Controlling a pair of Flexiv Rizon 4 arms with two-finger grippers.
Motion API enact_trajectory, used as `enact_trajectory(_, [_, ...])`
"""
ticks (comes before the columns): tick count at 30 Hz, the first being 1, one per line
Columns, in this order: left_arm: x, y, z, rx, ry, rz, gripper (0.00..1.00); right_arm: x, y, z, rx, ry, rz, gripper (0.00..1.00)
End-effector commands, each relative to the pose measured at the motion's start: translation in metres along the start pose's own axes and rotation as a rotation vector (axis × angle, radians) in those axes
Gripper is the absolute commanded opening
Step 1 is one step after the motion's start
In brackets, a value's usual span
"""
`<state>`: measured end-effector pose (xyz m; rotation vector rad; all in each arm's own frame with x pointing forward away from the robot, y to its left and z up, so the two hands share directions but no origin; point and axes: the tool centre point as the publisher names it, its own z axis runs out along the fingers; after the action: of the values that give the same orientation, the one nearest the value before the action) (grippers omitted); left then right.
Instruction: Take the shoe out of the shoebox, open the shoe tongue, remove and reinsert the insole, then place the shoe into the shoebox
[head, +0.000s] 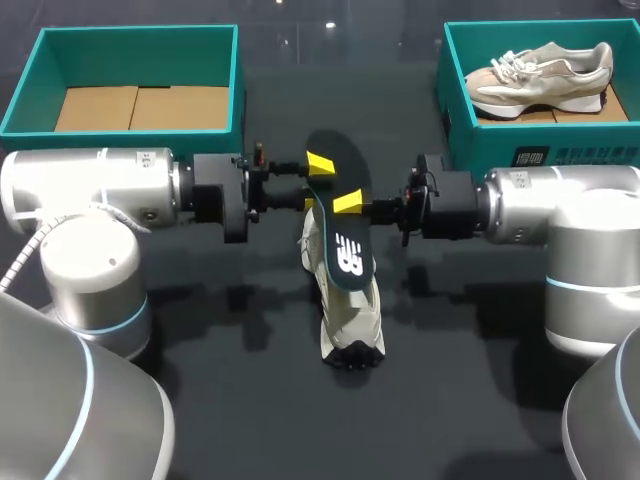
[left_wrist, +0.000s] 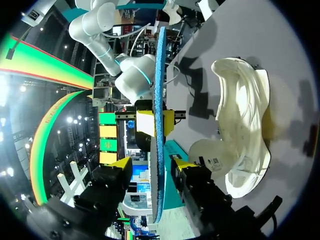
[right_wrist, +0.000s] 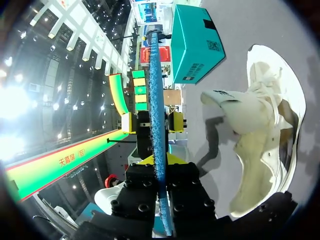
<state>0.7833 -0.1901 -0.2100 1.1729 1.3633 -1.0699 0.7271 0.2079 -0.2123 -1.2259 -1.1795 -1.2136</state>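
Head view: the shoe (head: 350, 310) lies on the dark table (head: 250, 400), with its opening facing up. The insole (head: 343, 235) is out of the shoe and held flat just above its rear half, running on past it away from the robot. The left gripper (head: 310, 183) comes in from the shoe's left and the right gripper (head: 352, 205) from its right. Both meet at the insole above the shoe. The left shoebox (head: 20, 95) sits well beyond the shoe to its left, showing only its cardboard floor. The right shoebox (head: 520, 155) sits well beyond the shoe to its right, with a second shoe (head: 540, 78) inside.

Left wrist view: the insole (left_wrist: 160, 100) shows edge-on, raised off the table beside the shoe (left_wrist: 245, 115). The left gripper (left_wrist: 151, 165) has its fingers spread either side of the insole, with a gap showing on at least one side. Further along, the right gripper (left_wrist: 155, 122) is pinched on the insole.

Right wrist view: the insole (right_wrist: 155, 75) is edge-on again, beside the shoe (right_wrist: 265, 140). The right gripper (right_wrist: 162, 172) is clamped on the insole. The left gripper (right_wrist: 150, 122) straddles it with its tips apart. The left shoebox (right_wrist: 195, 45) lies beyond the shoe.
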Motion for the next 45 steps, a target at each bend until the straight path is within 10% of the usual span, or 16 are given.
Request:
enact_trajectory(1, [0.002,-0.004,0.011,-0.022,-0.004,0.012,0.44,-0.003,-0.003,0.007,-0.008,0.011,-0.003,0.00])
enact_trajectory(29, [0.008,-0.006,0.018,-0.048,0.012,0.049,0.00,-0.002,-0.001,0.006,-0.016,0.015,-0.004,0.00])
enact_trajectory(30, [0.008,-0.006,0.019,-0.047,0.012,0.049,0.00,-0.002,0.000,0.006,-0.016,0.015,-0.003,0.20])
enact_trajectory(31, [0.008,-0.006,0.019,-0.046,0.014,0.049,0.00,-0.003,0.000,0.005,-0.013,0.011,-0.005,0.78])
enact_trajectory(32, [0.007,-0.006,0.018,-0.045,0.015,0.048,0.00,-0.003,0.000,0.002,-0.005,0.003,-0.020,1.00])
enact_trajectory(45, [0.002,-0.024,-0.011,-0.040,0.050,-0.004,0.00,-0.005,-0.001,-0.045,0.009,-0.106,-0.137,1.00])
